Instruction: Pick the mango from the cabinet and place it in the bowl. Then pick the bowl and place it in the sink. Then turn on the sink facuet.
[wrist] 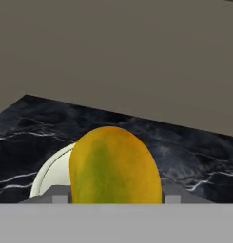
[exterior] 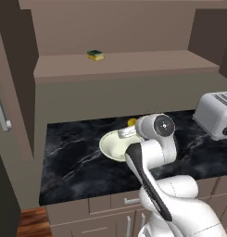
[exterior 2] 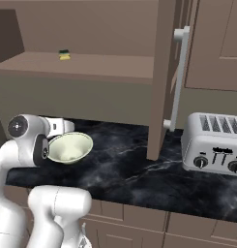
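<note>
The yellow-orange mango [wrist: 113, 166] with a green streak sits between the two fingertips of my gripper [wrist: 115, 198], which is shut on it. From the left base, the mango [exterior: 131, 122] peeks out past the hand, above the far rim of the cream-white bowl [exterior: 115, 146]. The bowl [exterior 2: 69, 147] stands on the black marble counter, and its rim [wrist: 49, 173] shows behind and below the fruit in the hand view. The taupe cabinet shelf [exterior: 133, 62] runs above the counter. The sink and the sink facuet are out of view.
A green-and-yellow sponge [exterior: 95, 55] lies on the cabinet shelf. A silver toaster [exterior 2: 214, 143] stands at the counter's right end. An open cabinet door [exterior 2: 161, 77] with a long handle hangs between the bowl and the toaster. Drawer fronts line the counter's front edge.
</note>
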